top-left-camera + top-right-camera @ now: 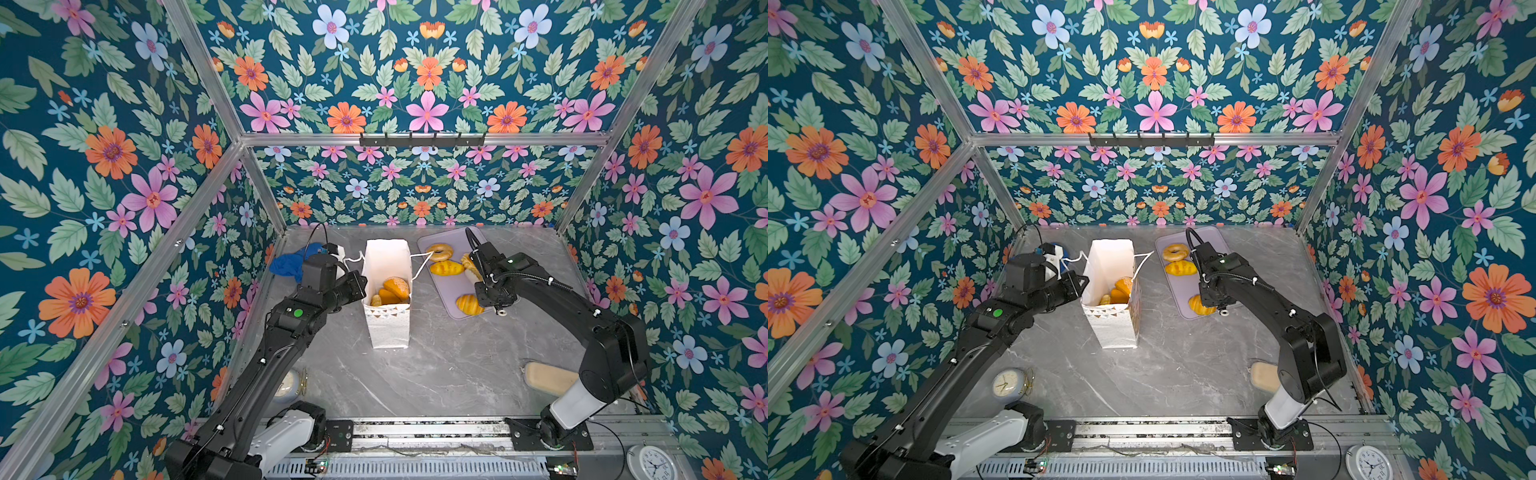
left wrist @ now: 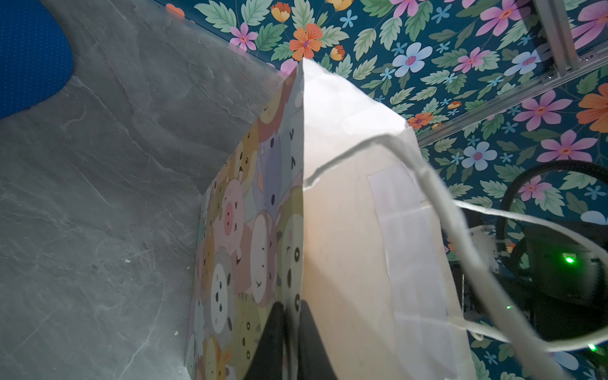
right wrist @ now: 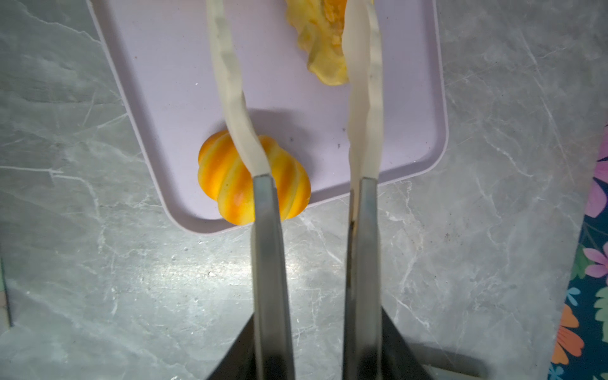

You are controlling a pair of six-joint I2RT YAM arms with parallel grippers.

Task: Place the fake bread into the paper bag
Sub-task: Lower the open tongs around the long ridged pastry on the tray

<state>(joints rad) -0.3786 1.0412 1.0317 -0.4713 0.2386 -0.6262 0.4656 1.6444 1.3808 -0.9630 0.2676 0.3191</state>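
Left pincer: your left pincer point(image 2: 291, 309) is pressed together on the rim of the paper bag point(image 1: 388, 328). One finger is inside the wall and one outside, on the bag's left side in both top views.
Right pincer: your right pincer point(image 3: 283, 19) is spread and holds nothing. It hangs over the tray point(image 1: 449, 286), pointing down at it.
Paper bag: it stands upright near the middle of the table point(image 1: 436, 374), with its mouth open and a cord handle hanging out on each side.
Bread in the bag: you can see about three orange-brown pieces point(image 1: 395, 289) lying at the bottom.
Bread on the tray: a ring bagel point(image 1: 439, 251) lies at the far end and a long loaf point(image 1: 446, 268) just nearer. A striped bun point(image 1: 469, 304) sits at the near edge, and a pale croissant point(image 3: 324, 49) lies under your right wrist.
Croissant: one finger of the right pincer overlaps it in the right wrist view, though you cannot tell whether they touch. The other finger is well apart from it.
Striped bun: one finger of the right pincer crosses above it in the right wrist view.
Tray: it sits to the right of the bag, not touching it.
Elsewhere: a blue cloth point(image 1: 286, 264) lies behind your left arm, and a beige oblong point(image 1: 548, 376) lies near the right arm's base.
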